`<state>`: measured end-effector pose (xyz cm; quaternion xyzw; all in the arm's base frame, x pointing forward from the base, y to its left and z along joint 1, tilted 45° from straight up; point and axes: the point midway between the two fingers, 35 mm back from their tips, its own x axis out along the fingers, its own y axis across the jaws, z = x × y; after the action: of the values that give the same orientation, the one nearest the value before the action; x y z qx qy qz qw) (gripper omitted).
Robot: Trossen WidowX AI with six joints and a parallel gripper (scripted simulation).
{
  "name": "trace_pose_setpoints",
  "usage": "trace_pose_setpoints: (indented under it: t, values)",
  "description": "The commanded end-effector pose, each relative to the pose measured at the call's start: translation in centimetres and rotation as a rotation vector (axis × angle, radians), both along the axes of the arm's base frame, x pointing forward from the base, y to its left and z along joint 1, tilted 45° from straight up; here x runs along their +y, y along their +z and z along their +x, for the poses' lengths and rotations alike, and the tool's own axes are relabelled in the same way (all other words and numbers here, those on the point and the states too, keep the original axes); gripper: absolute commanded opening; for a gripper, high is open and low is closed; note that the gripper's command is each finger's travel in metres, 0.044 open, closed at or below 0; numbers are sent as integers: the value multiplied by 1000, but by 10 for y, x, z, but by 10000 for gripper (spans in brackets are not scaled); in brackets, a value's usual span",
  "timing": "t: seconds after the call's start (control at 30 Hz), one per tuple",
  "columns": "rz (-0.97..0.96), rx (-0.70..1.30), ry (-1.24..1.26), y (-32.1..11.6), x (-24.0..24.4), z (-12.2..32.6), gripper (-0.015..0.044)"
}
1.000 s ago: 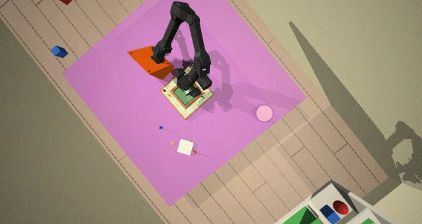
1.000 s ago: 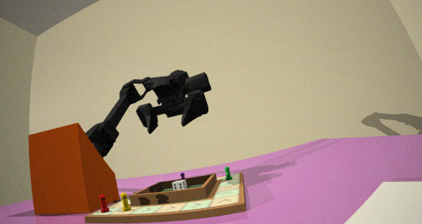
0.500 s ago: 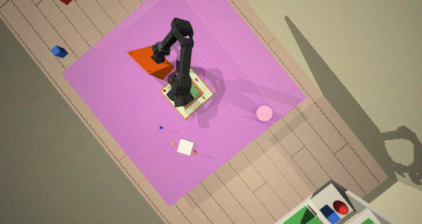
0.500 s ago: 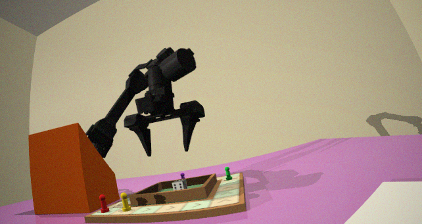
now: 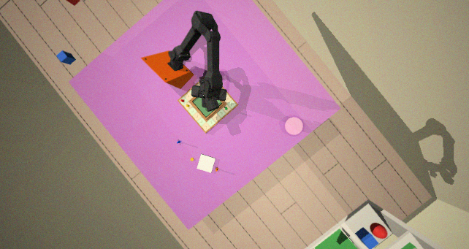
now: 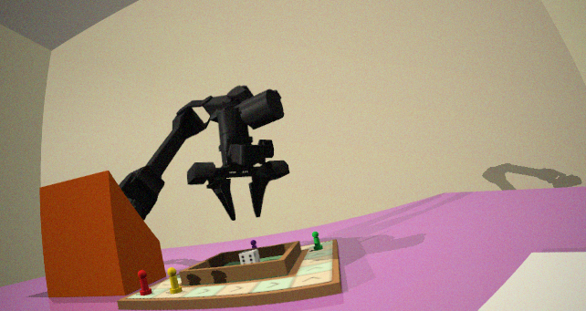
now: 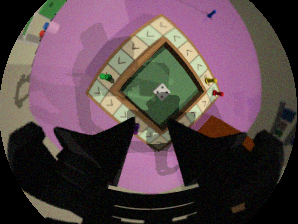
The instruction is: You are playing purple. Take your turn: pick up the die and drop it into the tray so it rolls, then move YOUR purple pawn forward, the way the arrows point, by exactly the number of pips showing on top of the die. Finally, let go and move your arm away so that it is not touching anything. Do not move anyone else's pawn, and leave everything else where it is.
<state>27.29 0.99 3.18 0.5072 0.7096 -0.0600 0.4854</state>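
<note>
Orange covers the wedge-shaped block (image 5: 161, 66) (image 6: 78, 236) at the arm's foot in the top view; the black arm (image 5: 213, 54) (image 6: 166, 150) arches over the game board (image 5: 206, 130) (image 6: 319, 287) (image 7: 111, 102). From the exterior, the pincer (image 6: 246, 218) (image 7: 152, 120) hangs above the tray (image 6: 242, 273) (image 7: 145, 50), partly open and gripping nothing. The white die (image 6: 249, 256) (image 7: 161, 91) lies inside the tray; the purple pawn (image 6: 254, 243) (image 7: 136, 129) shows behind its far wall. In the wrist view, that pawn is partly hidden by one fingertip, while the green pawn (image 6: 316, 241) (image 7: 106, 77) stands on another side of the board.
</note>
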Motion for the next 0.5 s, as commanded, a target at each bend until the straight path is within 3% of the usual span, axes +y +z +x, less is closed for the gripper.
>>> trace_pose_setpoints:
  t: [0.0,0.47]
  values:
    - [61,-554,566,30,52,-11,200]
    - [62,-568,579,32,54,-13,200]
